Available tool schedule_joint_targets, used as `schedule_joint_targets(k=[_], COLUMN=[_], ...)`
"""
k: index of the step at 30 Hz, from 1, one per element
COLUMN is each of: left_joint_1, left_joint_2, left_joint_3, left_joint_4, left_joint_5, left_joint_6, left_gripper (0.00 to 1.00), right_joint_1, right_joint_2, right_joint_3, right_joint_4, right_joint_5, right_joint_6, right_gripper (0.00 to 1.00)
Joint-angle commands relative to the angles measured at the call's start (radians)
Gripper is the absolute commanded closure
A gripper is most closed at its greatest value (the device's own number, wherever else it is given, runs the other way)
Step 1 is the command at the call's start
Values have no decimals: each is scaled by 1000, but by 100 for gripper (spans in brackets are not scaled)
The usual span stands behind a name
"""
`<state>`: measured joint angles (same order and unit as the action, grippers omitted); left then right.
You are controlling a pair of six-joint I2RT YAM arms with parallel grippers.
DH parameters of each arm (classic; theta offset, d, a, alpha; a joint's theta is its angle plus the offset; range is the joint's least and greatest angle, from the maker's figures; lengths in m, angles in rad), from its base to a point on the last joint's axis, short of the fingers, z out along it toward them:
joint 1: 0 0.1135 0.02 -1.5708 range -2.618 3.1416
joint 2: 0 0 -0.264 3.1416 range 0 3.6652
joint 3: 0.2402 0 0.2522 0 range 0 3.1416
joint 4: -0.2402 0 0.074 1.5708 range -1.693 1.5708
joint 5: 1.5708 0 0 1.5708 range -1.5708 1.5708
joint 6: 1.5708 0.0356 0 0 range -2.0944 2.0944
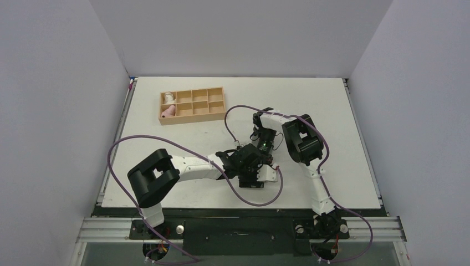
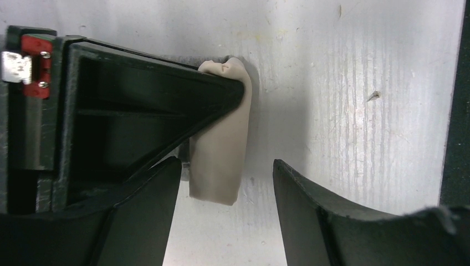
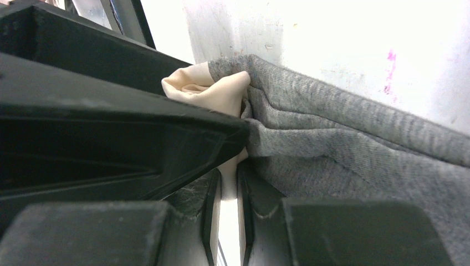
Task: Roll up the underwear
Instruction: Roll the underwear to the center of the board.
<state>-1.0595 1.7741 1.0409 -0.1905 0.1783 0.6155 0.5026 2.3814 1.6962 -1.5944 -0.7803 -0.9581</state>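
Note:
The underwear [image 3: 332, 144] is dark grey knit fabric with a pale beige strip [image 3: 213, 88] bunched at one edge. My right gripper [image 3: 230, 172] is shut on that beige strip, its jaws nearly together with cloth pinched at the tips. In the left wrist view the beige strip [image 2: 219, 149] hangs from the tip of the right gripper's black finger [image 2: 138, 122]. My left gripper [image 2: 226, 166] is open, its fingers either side of the strip's lower end. From above, both grippers meet mid-table: left [image 1: 252, 166], right [image 1: 265, 149]. They hide the garment there.
A wooden compartment tray [image 1: 192, 105] stands at the back left, holding a pink cloth roll [image 1: 168, 112] and a white cloth roll [image 1: 168, 98]. Purple cables [image 1: 244, 194] loop over the table beside both arms. The table's dark edge [image 2: 457, 138] lies close to the left gripper.

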Motion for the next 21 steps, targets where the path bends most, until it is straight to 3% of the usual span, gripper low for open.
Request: schedule_joint_targets(k=[1,9,14,18,21], left_joint_1=[-4,2,25,57,87], left_joint_2=[29,65,84,90,94], left_joint_3=[44,55,75,79,76], left_joint_4=[44,34,-9,-42,-52], left_joint_5=[15,30,84,124,153], left_joint_6=[6,-19,-47,-67,-84], left_gripper=[46,73,100,100,100], right_joint_1=[-5,-4,-10,-22,-34], right_joint_2=[13,13,5,-7,-36], right_joint_3=[22,22,17,13,16], right_joint_4=[36,38,48,61,66], right_joint_5=[-14,-14,-22,-25,-29], right_joint_6=[-30,-29,-18,-8,2], right_gripper=[100,100,97,89,68])
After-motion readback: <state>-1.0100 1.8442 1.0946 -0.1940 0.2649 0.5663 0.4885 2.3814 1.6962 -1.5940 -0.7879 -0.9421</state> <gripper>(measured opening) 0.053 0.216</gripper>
